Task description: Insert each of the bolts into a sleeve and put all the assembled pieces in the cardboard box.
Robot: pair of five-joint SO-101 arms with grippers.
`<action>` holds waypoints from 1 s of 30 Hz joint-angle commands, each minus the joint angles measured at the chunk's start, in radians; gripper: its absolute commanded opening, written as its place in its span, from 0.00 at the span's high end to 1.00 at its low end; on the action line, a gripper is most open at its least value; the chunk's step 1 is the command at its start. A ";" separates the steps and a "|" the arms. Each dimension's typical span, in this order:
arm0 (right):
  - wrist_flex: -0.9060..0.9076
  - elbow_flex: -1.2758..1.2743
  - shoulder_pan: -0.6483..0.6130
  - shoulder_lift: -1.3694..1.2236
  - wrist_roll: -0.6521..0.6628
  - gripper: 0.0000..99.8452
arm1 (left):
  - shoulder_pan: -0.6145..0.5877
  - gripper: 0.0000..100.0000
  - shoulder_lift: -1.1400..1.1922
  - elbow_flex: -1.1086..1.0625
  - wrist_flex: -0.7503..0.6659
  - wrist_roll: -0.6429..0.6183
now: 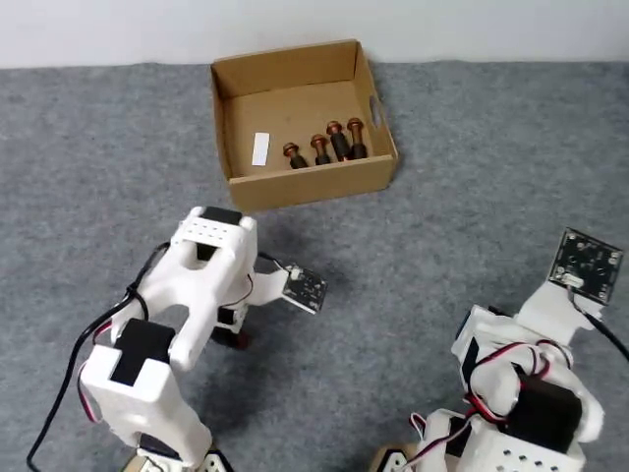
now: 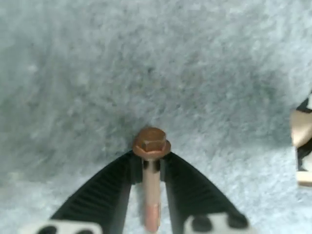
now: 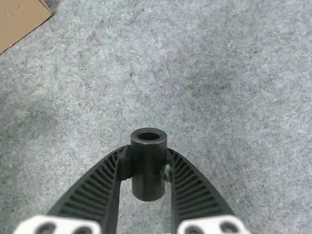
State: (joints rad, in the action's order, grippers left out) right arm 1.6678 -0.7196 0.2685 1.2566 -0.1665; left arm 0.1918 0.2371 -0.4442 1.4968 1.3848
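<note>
Over the carpet, your left gripper clamps a bolt and right gripper a sleeve, mouth clear for insertion.

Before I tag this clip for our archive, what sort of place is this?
Probably a robot test bench: grey felt-covered table, cardboard box holding four assembled pieces, left gripper gripping a bolt, right gripper a sleeve.

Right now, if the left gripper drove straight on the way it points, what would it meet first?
Most likely the grey carpet: the left gripper points at a bare patch of it, with nothing but the held bolt in between. The bolt it holds sticks out ahead, so the bolt's head would touch first. How far off the carpet is remains unclear.
</note>
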 commanded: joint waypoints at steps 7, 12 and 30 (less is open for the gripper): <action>-0.016 0.014 0.013 0.002 -0.012 0.99 | 0.046 1.00 -0.018 0.114 0.160 -0.144; -0.015 0.015 0.010 0.004 -0.012 0.99 | -0.018 1.00 -0.089 0.226 0.239 -0.236; 0.024 0.017 -0.028 0.070 0.064 0.99 | 0.038 0.99 -0.740 0.071 0.242 -1.071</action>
State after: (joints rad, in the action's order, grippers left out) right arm 1.6909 -0.7196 0.2685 1.2996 -0.1450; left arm 0.2240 -0.4427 -0.3813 1.7254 0.5347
